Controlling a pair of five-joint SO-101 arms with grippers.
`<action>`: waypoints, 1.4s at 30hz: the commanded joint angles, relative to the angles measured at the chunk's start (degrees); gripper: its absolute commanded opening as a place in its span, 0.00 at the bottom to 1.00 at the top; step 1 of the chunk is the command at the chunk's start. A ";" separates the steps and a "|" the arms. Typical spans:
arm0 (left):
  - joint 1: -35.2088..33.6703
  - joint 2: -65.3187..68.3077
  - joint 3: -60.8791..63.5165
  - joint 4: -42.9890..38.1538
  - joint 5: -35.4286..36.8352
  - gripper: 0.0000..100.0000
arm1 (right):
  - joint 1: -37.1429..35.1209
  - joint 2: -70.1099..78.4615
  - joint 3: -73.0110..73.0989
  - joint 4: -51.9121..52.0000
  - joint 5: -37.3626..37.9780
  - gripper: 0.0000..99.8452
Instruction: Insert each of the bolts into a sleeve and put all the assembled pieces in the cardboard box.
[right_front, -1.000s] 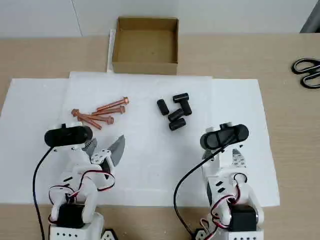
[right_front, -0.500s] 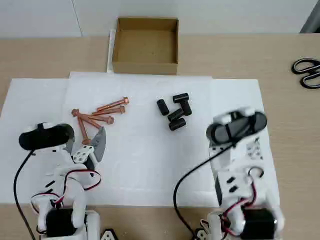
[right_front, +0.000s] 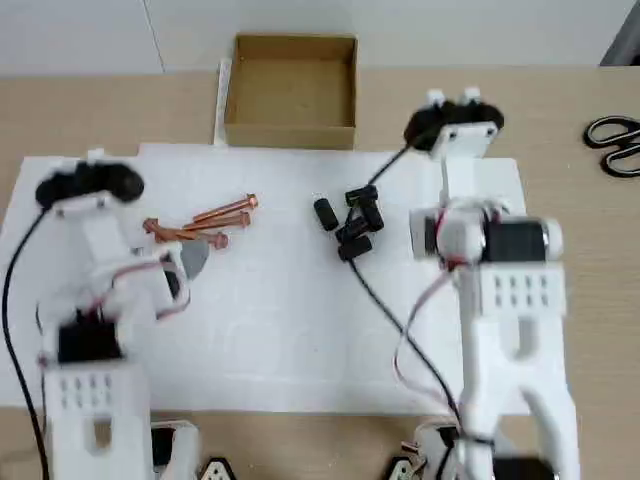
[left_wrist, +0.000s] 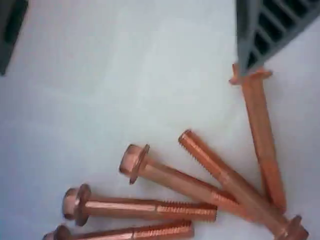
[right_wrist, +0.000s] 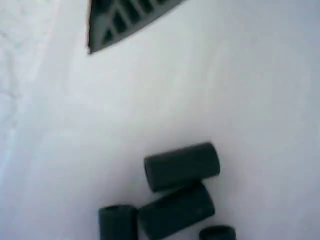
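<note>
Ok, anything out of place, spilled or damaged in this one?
Nothing stands out: the copper-coloured metal bolts and black cylindrical sleeves lie in loose clusters on the white sheet, and the brown cardboard box sits upright.

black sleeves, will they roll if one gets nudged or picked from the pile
Likely yes: the sleeves are short smooth cylinders lying on their sides on flat white paper. They look rigid, and touching neighbours may shift together.

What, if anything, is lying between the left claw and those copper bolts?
Nothing visible. The left gripper is open just above the bolts on the white paper, and one of its fingers ends right at a bolt's head.
</note>
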 joint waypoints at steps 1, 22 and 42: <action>-0.44 18.11 -13.49 3.25 -0.44 0.28 | -1.63 4.97 -5.54 -3.21 -0.79 0.16; -4.22 45.98 -30.81 11.69 -5.71 0.28 | -6.99 50.07 -37.10 -4.44 -0.70 0.16; -3.43 46.07 -30.64 11.69 -5.45 0.28 | -8.22 60.62 -46.59 0.04 -0.97 0.16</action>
